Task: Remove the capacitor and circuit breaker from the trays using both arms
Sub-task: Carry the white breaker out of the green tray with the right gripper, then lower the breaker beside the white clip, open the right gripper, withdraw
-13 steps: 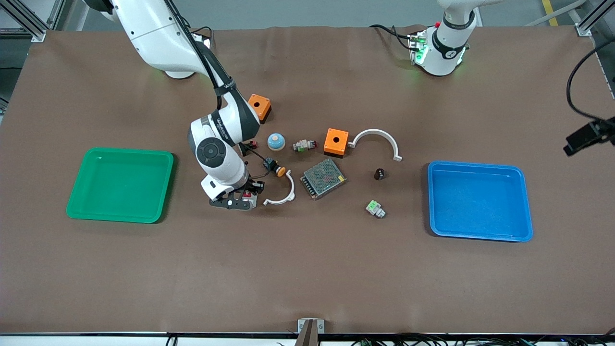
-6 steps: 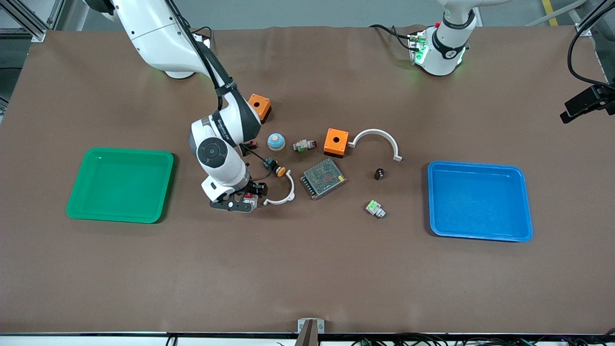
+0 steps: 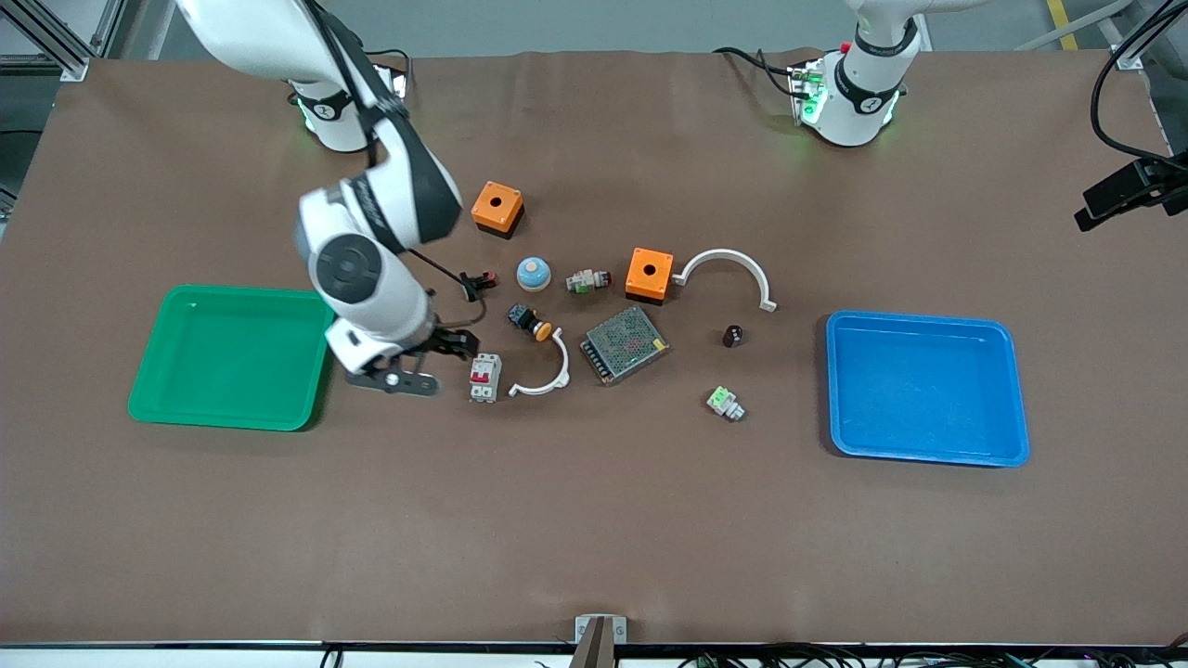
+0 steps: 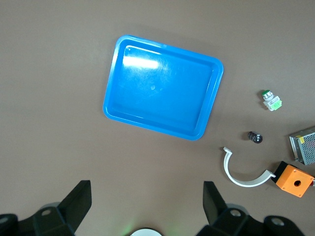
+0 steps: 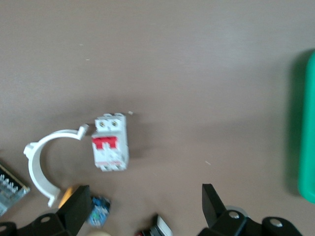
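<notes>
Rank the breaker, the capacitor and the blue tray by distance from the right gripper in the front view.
From the right gripper, beside the green tray:
1. Breaker, on the table right beside the gripper.
2. Capacitor, past the metal mesh box.
3. Blue tray, at the left arm's end.

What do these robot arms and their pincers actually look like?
Both arms are glossy white with rounded shells. The right arm has dark grey joint bands, a round grey cap and thin black cables. Its right gripper is black, like the left gripper, with wedge-shaped fingers. Green lights glow at both bases.
</notes>
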Motion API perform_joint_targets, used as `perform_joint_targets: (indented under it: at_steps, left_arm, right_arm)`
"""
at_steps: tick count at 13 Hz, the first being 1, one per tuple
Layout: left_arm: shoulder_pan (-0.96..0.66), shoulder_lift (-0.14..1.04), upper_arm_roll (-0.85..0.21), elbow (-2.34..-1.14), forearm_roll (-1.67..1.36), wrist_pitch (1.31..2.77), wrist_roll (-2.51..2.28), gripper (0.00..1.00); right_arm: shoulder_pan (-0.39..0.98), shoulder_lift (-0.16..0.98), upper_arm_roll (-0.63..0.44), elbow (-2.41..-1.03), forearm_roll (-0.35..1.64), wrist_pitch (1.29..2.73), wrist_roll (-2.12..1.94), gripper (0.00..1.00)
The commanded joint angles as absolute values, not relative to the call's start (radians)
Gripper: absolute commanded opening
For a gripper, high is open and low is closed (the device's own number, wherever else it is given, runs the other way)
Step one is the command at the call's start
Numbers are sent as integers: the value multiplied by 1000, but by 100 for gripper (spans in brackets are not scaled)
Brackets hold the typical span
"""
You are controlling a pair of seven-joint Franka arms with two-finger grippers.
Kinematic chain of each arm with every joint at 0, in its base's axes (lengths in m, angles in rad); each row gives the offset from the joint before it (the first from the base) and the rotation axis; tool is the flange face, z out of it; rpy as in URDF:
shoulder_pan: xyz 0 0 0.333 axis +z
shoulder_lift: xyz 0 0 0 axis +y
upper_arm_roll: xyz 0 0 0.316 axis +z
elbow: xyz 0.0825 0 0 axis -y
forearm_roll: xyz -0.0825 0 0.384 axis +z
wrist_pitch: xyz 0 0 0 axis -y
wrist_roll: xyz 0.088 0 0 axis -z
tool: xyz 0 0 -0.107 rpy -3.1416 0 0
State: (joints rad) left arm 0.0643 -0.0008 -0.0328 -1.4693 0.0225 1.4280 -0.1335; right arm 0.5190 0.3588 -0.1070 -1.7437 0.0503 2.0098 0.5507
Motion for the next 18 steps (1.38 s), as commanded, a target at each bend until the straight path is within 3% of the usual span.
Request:
perform_joint_targets:
  at_steps: [1,8,12,18]
  left_arm:
    - [60,-20,-28,-1483,6,1417,-110,100]
    - [64,-14,-28,-1476,6,1430,-106,100]
    - [60,-12,-28,-1474,6,1431,-107,100]
    - [60,-18,-41,-1476,5,1430,-106,100]
  right_arm:
    - [447,234,-92,-1793,23,1910,462,100]
    - [139,-23,-92,-1793,23,1646,12,100]
    - [-69,-61,-92,-1772,23,1617,-233,100]
    - [-57,-48,-83,-1651,21,1621,-172,100]
